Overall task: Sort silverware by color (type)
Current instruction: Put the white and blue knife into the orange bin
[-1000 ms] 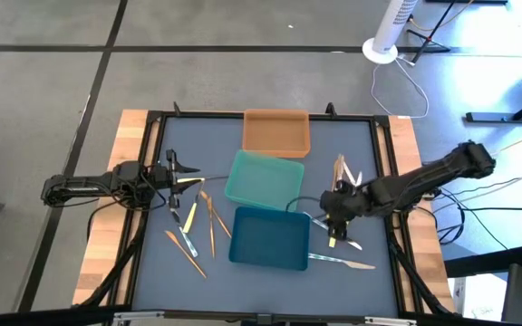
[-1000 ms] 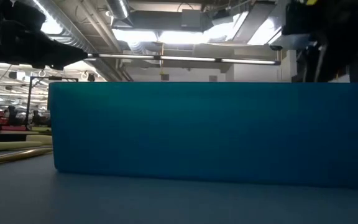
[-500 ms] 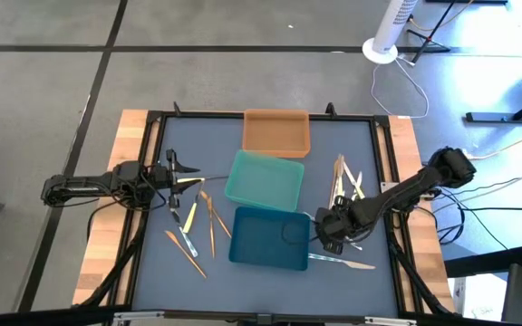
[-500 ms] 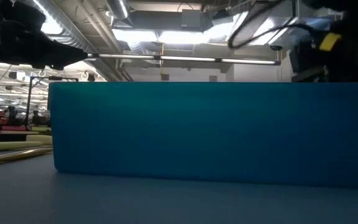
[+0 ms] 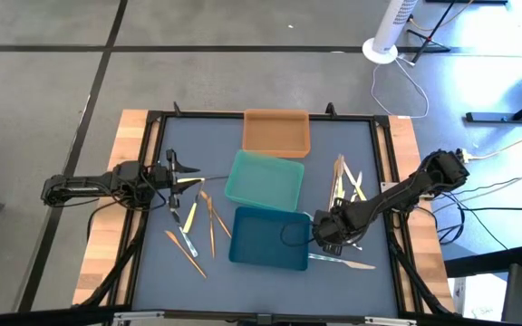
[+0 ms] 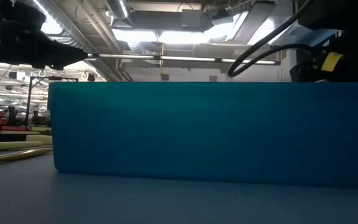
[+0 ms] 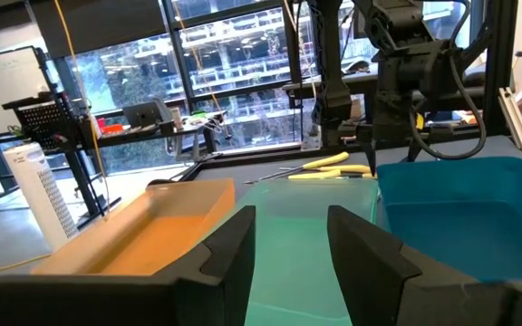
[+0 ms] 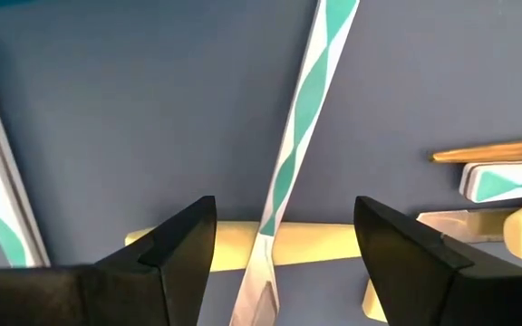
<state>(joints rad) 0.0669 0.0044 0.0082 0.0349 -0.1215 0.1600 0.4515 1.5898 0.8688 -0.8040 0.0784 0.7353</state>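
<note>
Right gripper (image 5: 327, 237) lowered further beside dark blue tray (image 5: 270, 237), jaws apart over pale yellow utensil (image 8: 306, 243), left gripper (image 5: 172, 175) unmoved, jaws apart.

Three trays (image 5: 267, 179) sit mid-table, with utensils (image 5: 193, 228) left and utensils (image 5: 344, 181) right of them.

Blue-grey table (image 5: 361, 154), 3 trays (image 5: 263, 179), scattered silverware (image 5: 191, 226)

Three trays are sitting on the worktop (image 5: 152, 172) — an orange tray (image 5: 276, 132), a teal-green tray (image 5: 264, 179) touching it, a dark blue tray (image 5: 270, 238) beside that.
</note>
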